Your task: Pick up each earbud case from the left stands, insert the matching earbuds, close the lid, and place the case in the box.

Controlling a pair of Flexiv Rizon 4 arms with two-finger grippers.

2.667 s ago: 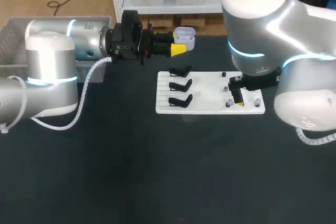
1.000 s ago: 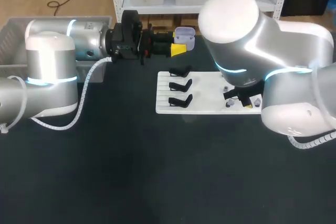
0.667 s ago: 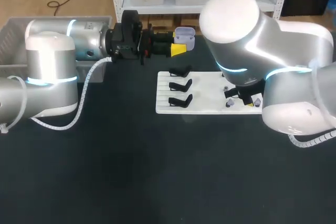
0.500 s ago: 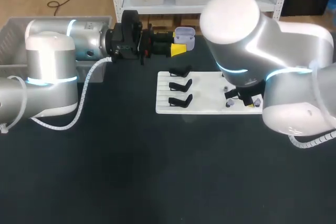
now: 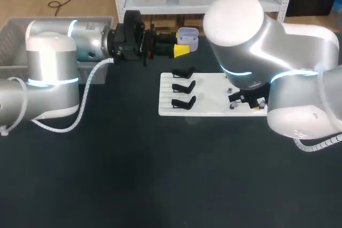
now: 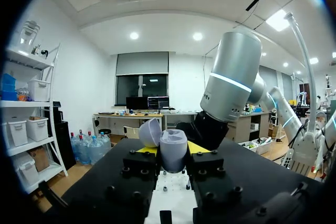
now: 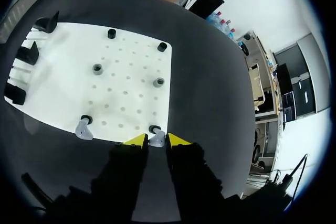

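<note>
My right gripper pinches the earbud; the open case, clamped in my left gripper, lies well to its left.

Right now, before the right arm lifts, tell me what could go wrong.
1. The earbud at the right tool sits at the board's corner; a poor grip could knock it onto the table.
2. The left tool holds the case up with its lid open; a misaligned insertion could drop the earbud.
</note>
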